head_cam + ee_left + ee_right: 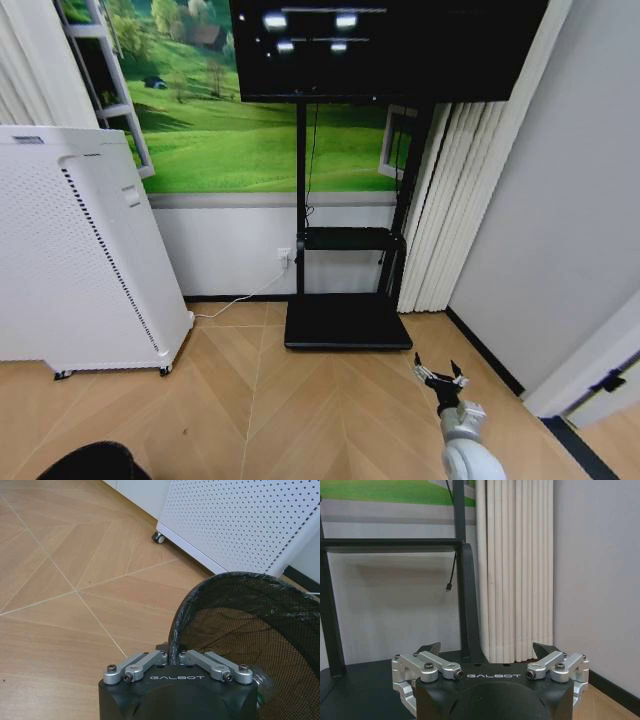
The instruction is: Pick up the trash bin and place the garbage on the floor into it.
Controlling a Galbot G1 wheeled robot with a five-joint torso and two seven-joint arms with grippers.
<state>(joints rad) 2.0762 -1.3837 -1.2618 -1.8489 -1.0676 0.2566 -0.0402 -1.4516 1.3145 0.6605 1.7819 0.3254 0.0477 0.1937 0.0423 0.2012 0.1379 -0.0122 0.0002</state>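
Left pincer (pixel 170 656): we see it clamped on the trash bin (pixel 235 630) rim, beside the white appliance (pixel 240 520).
Right pincer (pixel 440 376): wide, empty.
Handling: we judge the mesh light, springy; rim grip suits.

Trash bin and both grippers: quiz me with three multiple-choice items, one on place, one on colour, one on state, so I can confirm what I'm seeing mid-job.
1. Where is the left gripper?
A. On the rim of the trash bin
B. On the TV stand
C. Flat on the floor

2. What colour is the appliance beside the bin?
A. Black
B. White
C. Green

3. How does the right gripper stand?
A. Shut on a wrapper
B. Shut on the bin
C. Open, holding nothing

Answers:
1. A, the left wrist view shows its fingers closed on the black mesh rim.
2. B, its perforated casing is white in the head and left wrist views.
3. C, the right wrist view shows its fingers spread apart with nothing between, facing the TV stand.
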